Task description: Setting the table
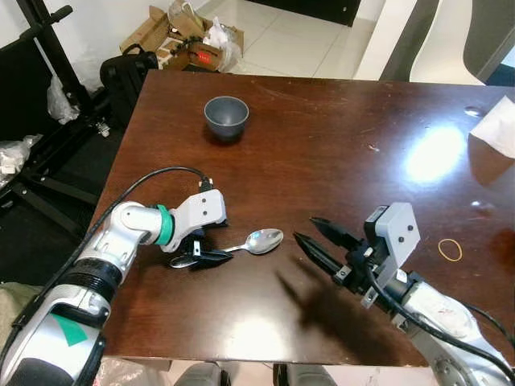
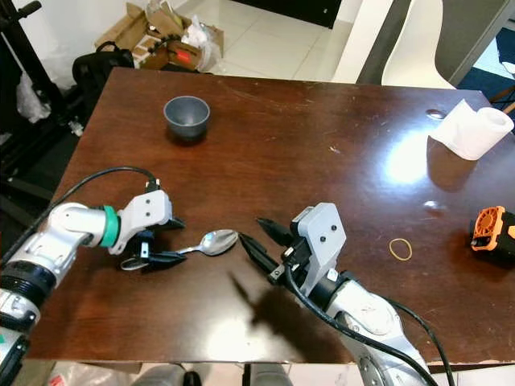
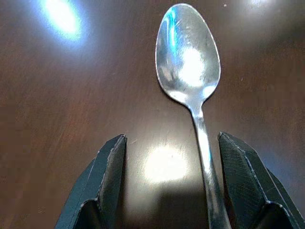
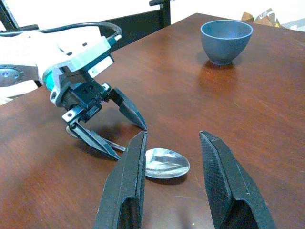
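Straddling the spoon [image 1: 261, 240] handle at lower centre, the left pincer [image 1: 203, 254] gapes wide to grasp; right pincer [image 1: 315, 235] hovers open over the tabletop [image 1: 338, 137].

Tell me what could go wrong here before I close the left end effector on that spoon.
1. The left end effector is open astride the silver metal spoon, whose thin handle lies flat on the glossy dark wooden table close to one finger; closing may push it aside or pinch it off-centre.
2. The open right end effector hovers right beside the spoon's bowl, so lifting could bring the two together.
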`<state>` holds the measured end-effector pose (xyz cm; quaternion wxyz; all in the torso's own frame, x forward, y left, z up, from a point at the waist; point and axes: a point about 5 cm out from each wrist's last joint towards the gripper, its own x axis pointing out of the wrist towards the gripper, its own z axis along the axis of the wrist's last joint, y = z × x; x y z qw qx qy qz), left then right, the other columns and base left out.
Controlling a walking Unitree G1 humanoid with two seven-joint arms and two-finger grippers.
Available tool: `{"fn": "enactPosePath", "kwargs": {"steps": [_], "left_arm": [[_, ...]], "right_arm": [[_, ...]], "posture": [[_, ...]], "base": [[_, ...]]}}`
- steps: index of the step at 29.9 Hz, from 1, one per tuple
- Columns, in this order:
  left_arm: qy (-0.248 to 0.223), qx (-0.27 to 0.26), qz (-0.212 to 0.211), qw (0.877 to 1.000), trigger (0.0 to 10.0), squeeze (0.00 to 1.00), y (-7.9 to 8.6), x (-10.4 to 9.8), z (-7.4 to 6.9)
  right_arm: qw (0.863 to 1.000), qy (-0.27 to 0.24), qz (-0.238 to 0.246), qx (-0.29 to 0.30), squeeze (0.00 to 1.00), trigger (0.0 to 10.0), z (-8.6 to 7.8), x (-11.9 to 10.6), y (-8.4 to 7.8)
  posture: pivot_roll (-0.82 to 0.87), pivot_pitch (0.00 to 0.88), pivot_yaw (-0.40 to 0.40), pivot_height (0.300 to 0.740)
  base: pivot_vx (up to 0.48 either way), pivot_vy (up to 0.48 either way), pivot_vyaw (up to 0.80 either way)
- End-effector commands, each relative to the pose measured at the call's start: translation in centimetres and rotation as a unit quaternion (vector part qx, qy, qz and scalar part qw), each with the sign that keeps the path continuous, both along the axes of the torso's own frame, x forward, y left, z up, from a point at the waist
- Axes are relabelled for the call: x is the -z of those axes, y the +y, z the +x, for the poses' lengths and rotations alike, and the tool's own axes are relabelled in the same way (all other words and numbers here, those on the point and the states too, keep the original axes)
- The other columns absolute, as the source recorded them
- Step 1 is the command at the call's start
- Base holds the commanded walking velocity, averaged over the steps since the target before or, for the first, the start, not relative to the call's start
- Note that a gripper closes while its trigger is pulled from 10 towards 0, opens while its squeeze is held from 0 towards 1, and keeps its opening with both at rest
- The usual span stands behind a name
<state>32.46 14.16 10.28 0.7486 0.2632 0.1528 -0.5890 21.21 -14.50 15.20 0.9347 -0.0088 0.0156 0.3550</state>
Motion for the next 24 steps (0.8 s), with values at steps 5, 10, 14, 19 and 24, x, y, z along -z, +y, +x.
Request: {"fn": "enactPosePath", "kwargs": {"steps": [5,10,14,19,24], "left_arm": [[0.039,0.008,0.008,0.999,9.7,0.00,-0.62,1.14,-0.63],[0.033,0.011,0.023,0.999,0.0,0.00,-0.45,0.99,-0.38],[0.036,0.012,0.029,0.999,0.0,0.00,-0.01,1.00,-0.43],[0.038,0.012,0.031,0.999,0.0,0.00,0.11,1.11,-0.70],[0.042,0.011,0.022,0.999,0.0,0.00,-0.11,1.22,-0.90]], "right_arm": [[1.000,0.014,-0.002,-0.004,0.00,10.0,-0.13,0.60,-0.20],[1.000,0.010,0.002,0.011,0.00,10.0,0.19,0.60,-0.38],[1.000,0.009,0.004,0.018,0.00,10.0,0.27,0.64,-0.51],[1.000,0.005,0.005,0.020,0.00,10.0,0.51,0.60,-0.45],[1.000,0.002,0.007,0.024,0.00,10.0,0.65,0.53,-0.52]], "posture": [[-0.04,0.012,0.045,0.740],[-0.04,0.011,0.054,0.740],[-0.04,0.011,0.055,0.740],[-0.03,0.011,0.055,0.740],[-0.03,0.011,0.054,0.740]], "base": [[0.000,0.000,0.00],[0.000,0.000,0.00],[0.000,0.000,0.00],[0.000,0.000,0.00],[0.000,0.000,0.00]]}}
